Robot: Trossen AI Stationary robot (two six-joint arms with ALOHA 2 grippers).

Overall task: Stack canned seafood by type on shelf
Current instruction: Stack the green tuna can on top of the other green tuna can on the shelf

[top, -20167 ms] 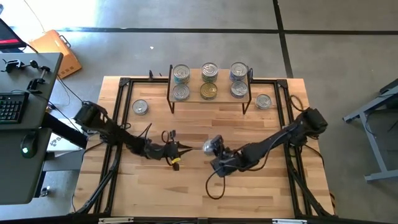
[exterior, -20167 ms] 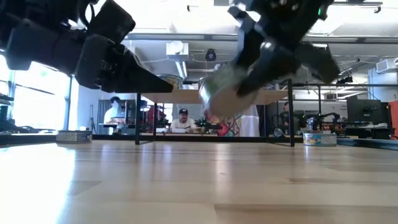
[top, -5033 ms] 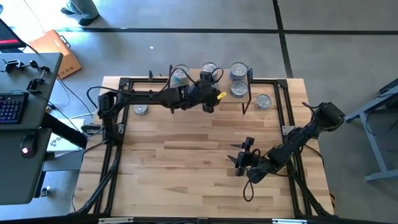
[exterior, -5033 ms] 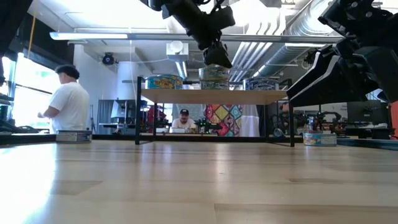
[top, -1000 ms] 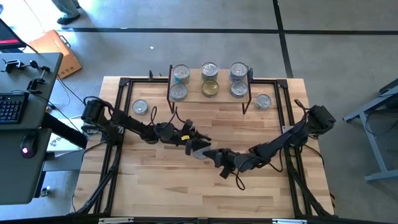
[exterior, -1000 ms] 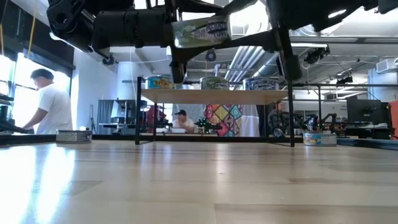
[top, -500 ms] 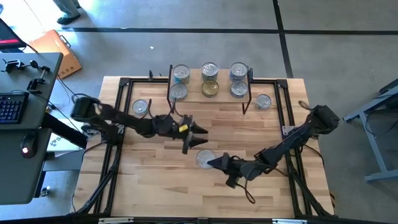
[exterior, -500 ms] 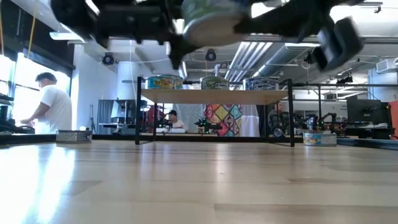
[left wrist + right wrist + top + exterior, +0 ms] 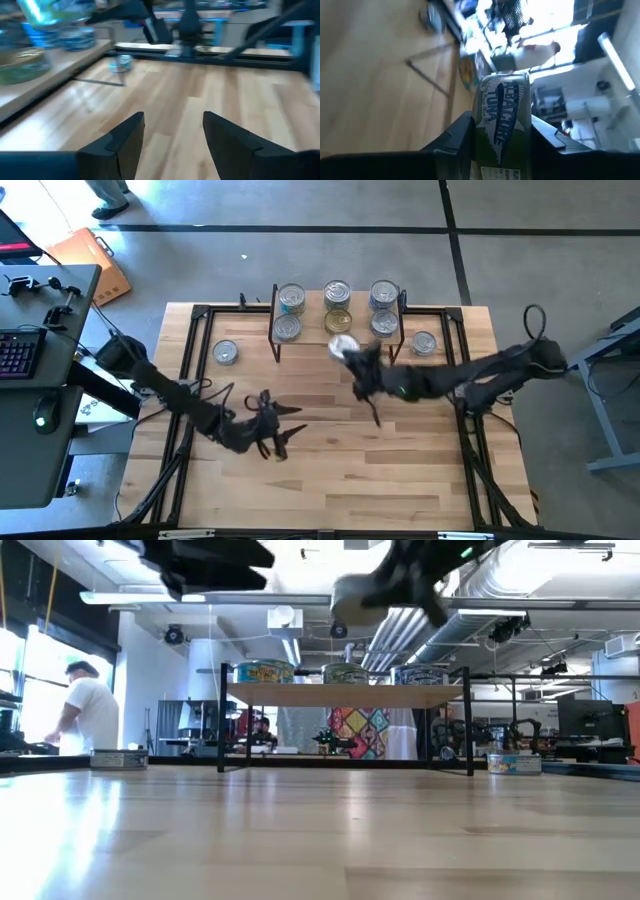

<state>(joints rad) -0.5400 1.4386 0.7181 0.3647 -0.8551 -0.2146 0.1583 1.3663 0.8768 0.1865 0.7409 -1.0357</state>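
right gripper [image 9: 352, 358] is clamped on a green-label tuna tin [image 9: 501, 125] just in front of the shelf [image 9: 310, 338], left gripper [image 9: 288, 420] hangs open and empty over the table [image 9: 330, 470]

We see two dark, nearly black arms built of slim jointed links, each running from a bulkier block at the table's side edge; thin black cables loop loosely along both. The left gripper [image 9: 283, 423] carries a small yellow mark near its wrist; its fingers [image 9: 123, 141] are matte black, broad and wedge-shaped with flat faces. The right gripper [image 9: 352, 352] has the same dark angular fingers [image 9: 454, 141].
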